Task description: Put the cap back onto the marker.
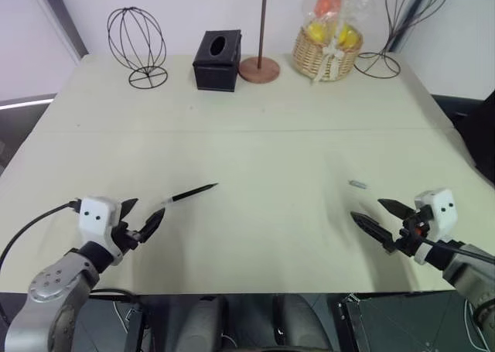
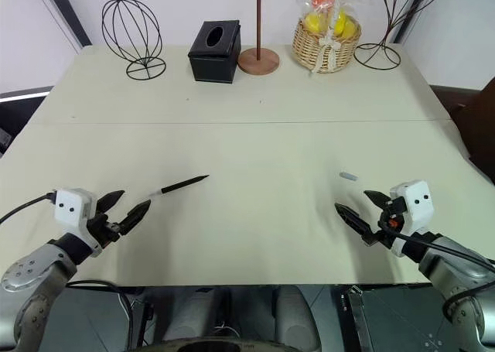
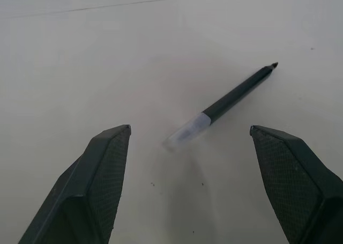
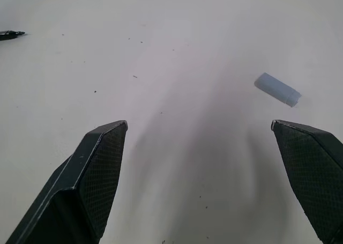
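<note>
**Marker uncapped, both claws empty over the surface**

- Marker (image 1: 189, 193) lies flat on the pale surface (image 1: 255, 143), left of centre, on a diagonal: pointed black tip towards the middle of the surface, lighter greyish end towards the left claw.
- Cap (image 1: 356, 184) lies on its side on the right half, well apart from the marker. Not on the marker.
- Left claw (image 1: 141, 220): fingers spread, nothing between them. It sits near the front edge, just short of the marker's greyish end and not touching it. In the left wrist view the marker (image 3: 222, 103) lies ahead of the gap between the two fingers (image 3: 102, 179).
- Right claw (image 1: 379, 217): fingers spread wide, empty. It sits near the front edge on the right, and the cap is a little beyond it towards the far side. In the right wrist view the cap (image 4: 277, 89) lies ahead, closer to one finger (image 4: 313, 174) than to the other, untouched; the marker's tip (image 4: 10, 35) shows at the frame edge.
- Back row along the far edge: wire globe ornament (image 1: 137, 46), black tissue box (image 1: 217, 60), wooden stand with round base (image 1: 260, 67), wicker basket with wrapped fruit (image 1: 328, 46), second wire ornament (image 1: 402, 23). All well clear of the marker and cap.
</note>
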`<control>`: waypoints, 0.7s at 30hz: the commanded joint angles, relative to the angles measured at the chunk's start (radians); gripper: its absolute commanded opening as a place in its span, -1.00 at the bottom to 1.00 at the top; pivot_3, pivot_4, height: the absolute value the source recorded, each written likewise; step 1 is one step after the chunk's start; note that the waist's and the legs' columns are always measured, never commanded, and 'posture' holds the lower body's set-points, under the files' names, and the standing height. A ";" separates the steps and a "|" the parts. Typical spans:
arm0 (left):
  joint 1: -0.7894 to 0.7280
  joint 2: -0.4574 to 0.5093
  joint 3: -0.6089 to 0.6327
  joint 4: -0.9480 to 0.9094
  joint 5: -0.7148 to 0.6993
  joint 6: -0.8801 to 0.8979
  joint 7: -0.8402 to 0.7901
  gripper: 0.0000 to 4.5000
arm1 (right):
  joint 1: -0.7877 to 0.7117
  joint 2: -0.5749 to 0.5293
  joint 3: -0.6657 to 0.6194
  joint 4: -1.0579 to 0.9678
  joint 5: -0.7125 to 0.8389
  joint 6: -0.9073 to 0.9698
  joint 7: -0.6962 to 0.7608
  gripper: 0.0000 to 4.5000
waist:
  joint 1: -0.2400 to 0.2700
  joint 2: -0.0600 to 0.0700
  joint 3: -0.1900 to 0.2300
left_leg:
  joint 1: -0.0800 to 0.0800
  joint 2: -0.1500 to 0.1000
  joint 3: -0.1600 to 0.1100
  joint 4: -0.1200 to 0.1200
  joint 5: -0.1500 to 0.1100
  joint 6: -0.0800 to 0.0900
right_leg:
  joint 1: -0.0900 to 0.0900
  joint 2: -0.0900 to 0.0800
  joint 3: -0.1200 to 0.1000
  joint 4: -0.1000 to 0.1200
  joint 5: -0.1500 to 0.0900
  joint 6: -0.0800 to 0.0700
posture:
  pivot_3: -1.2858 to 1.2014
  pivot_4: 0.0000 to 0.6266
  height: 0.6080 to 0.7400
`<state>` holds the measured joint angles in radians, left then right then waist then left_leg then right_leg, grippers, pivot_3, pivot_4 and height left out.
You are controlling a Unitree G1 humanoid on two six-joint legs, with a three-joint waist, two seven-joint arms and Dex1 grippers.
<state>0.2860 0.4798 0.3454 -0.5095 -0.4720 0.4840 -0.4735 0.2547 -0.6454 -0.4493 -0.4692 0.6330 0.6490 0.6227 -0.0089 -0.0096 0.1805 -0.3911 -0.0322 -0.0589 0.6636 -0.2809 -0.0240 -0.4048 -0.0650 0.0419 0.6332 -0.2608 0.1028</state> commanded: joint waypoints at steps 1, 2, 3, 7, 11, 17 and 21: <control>-0.010 -0.003 0.008 -0.034 -0.015 -0.001 0.009 0.66 | -0.009 0.009 -0.008 -0.014 0.002 -0.017 -0.010 0.98 | 0.000 0.000 0.000 | 0.000 0.000 0.000 0.000 0.000 0.000 | 0.000 0.000 0.000 0.000 0.000 0.000 | 0.03 -0.52 1.00; -0.012 -0.004 0.007 -0.031 -0.013 -0.002 0.008 0.66 | -0.009 0.010 -0.006 -0.014 0.001 -0.019 -0.012 0.98 | 0.000 0.000 0.000 | 0.000 0.000 0.000 0.000 0.000 0.000 | 0.000 0.000 0.000 0.000 0.000 0.000 | 0.03 -0.52 1.00; -0.014 -0.003 0.005 -0.028 -0.008 -0.007 0.005 0.66 | -0.008 0.012 -0.005 -0.014 0.000 -0.020 -0.014 0.98 | 0.000 0.000 0.000 | 0.000 0.000 0.000 0.000 0.000 0.000 | 0.000 0.000 0.000 0.000 0.000 0.000 | 0.03 -0.52 1.00; -0.026 -0.007 -0.001 -0.015 0.008 -0.018 0.006 0.66 | -0.009 0.021 -0.003 -0.015 -0.004 -0.026 -0.022 0.98 | 0.000 0.000 0.000 | 0.000 0.000 0.000 0.000 0.000 0.000 | 0.000 0.000 0.000 0.000 0.000 0.000 | 0.03 -0.52 1.00; -0.029 -0.011 -0.004 -0.013 0.007 -0.019 0.006 0.66 | -0.010 0.024 -0.002 -0.014 -0.005 -0.030 -0.025 0.98 | 0.000 0.000 0.000 | 0.000 0.000 0.000 0.000 0.000 0.000 | 0.000 0.000 0.000 0.000 0.000 0.000 | 0.03 -0.52 1.00; -0.026 -0.010 -0.004 -0.012 0.006 -0.022 0.001 0.66 | -0.009 0.022 -0.003 -0.012 -0.006 -0.035 -0.025 0.98 | 0.000 0.000 0.000 | 0.000 0.000 0.000 0.000 0.000 0.000 | 0.000 0.000 0.000 0.000 0.000 0.000 | 0.03 -0.52 1.00; -0.020 -0.009 -0.003 -0.008 0.008 -0.025 -0.002 0.66 | -0.014 0.020 -0.002 -0.004 -0.010 -0.041 -0.024 0.98 | 0.000 0.000 0.000 | 0.000 0.000 0.000 0.000 0.000 0.000 | 0.000 0.000 0.000 0.000 0.000 0.000 | 0.03 -0.52 1.00</control>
<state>0.2622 0.4684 0.3325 -0.5013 -0.4655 0.4817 -0.4741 0.2492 -0.6252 -0.4427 -0.4650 0.6222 0.6290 0.5972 -0.0091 -0.0096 0.1805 -0.3911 -0.0320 -0.0587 0.6635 -0.2809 -0.0240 -0.4049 -0.0648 0.0419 0.6331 -0.2608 0.1028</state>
